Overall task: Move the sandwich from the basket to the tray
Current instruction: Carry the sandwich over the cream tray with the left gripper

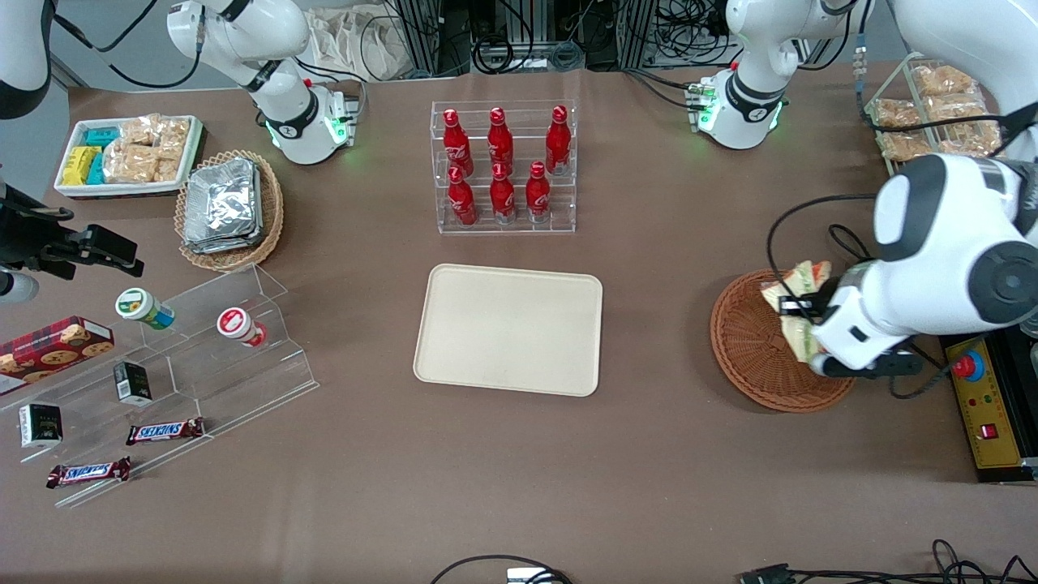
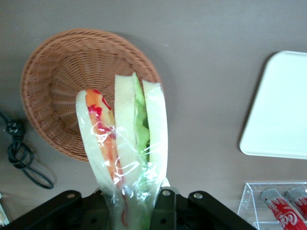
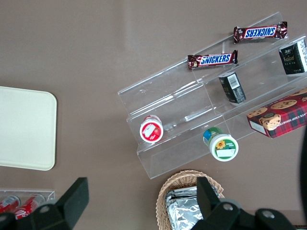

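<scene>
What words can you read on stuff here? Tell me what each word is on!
"SNICKERS": on both chocolate bars on the clear stand.
Red bottles: white script, too blurred to read.
Cookie box and small black boxes: print too small.
The gripper over the basket holds the sandwich, which shows no words.

White rounded arm shells with black joint caps; the gripper [image 1: 804,324] above the basket [image 1: 750,357] is black-fingered.
</scene>
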Robot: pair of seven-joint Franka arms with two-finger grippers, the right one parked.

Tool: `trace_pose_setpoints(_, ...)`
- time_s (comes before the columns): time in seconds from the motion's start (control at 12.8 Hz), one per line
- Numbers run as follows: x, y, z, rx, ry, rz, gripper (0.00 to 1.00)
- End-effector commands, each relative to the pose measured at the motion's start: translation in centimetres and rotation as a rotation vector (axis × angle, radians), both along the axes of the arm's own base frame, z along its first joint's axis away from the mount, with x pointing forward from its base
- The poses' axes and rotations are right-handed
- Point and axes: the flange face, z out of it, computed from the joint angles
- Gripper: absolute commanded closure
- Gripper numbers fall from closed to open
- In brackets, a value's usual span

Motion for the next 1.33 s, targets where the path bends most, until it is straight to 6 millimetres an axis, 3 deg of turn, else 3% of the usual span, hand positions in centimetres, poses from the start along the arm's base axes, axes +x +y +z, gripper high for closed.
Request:
trace_pose_setpoints(0.0, -1.0, -5.0, 0.3, 0.017, 0.007, -0.005, 0.93)
trace_pose_setpoints(0.23, -2.6, -11.7, -1.1, 0.019, -0.003, -0.064, 0.91)
trace_pose_setpoints(0.55, -3.4, -18.0, -7.5, 0.041, 0.018, -0.058, 0.90)
trace_pose_setpoints(1.02, -4.8, -25.8, -16.0, 0.049, -0.027, 0.043, 0.90)
trace_pose_setpoints(1.25, -4.7, -27.2, -19.3, 0.002, -0.029, 0.066, 0.89)
